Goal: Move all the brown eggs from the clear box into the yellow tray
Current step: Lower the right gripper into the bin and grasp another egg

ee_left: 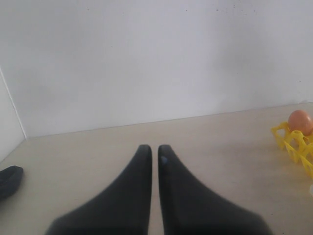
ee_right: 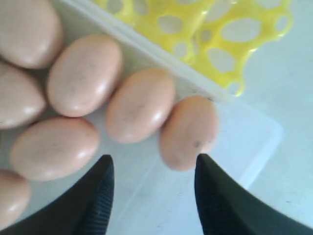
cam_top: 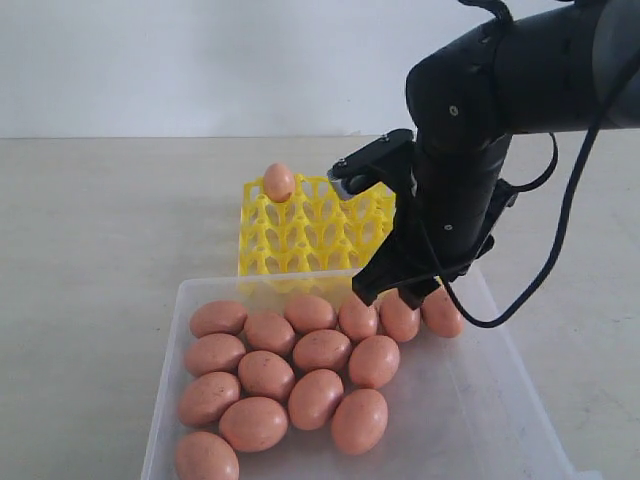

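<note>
Closest to the lens is the clear box (cam_top: 520, 400), lying toward the near edge of the tabletop (cam_top: 100, 220). Fifteen brown eggs (cam_top: 266, 375) lie in it on their sides, packed against one another from the box's left wall across to its far right corner (the near right part of its floor is bare). Just beyond the box's far wall stands the yellow tray (cam_top: 300, 235), and a lone egg (cam_top: 279, 182) sits upright in its far left corner cup.

Over the eggs along the box's far wall hangs the right pincer (cam_top: 395, 293), pointing down. Its two dark fingers (ee_right: 98, 196) stand well apart with nothing between them. One fingertip is just beside an egg by the box's corner; whether it touches, I cannot tell.

Off to the left, the left pincer (ee_left: 154, 152) hangs above bare tabletop, its fingers drawn together with only a thin slit between them and nothing in it.
</note>
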Motion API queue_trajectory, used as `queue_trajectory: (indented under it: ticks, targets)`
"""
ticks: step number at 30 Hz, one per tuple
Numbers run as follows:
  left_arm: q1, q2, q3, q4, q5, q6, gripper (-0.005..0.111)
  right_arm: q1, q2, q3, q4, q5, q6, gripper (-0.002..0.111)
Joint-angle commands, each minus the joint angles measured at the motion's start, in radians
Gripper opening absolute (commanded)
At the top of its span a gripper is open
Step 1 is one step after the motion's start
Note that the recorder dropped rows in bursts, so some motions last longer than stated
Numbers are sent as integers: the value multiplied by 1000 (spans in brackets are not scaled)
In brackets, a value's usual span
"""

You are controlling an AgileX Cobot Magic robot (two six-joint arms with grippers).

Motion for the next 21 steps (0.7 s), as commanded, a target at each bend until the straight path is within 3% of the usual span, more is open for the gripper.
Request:
queue_trajectory:
  ticks: [1,21]
  targets:
    - [-6,-3,4,-3,-7,3,4,0,1,-6,-127,-2,77,43]
    - [-6,-3,4,-3,-2,3,4,-2,132,-6,-179,-81,130,43]
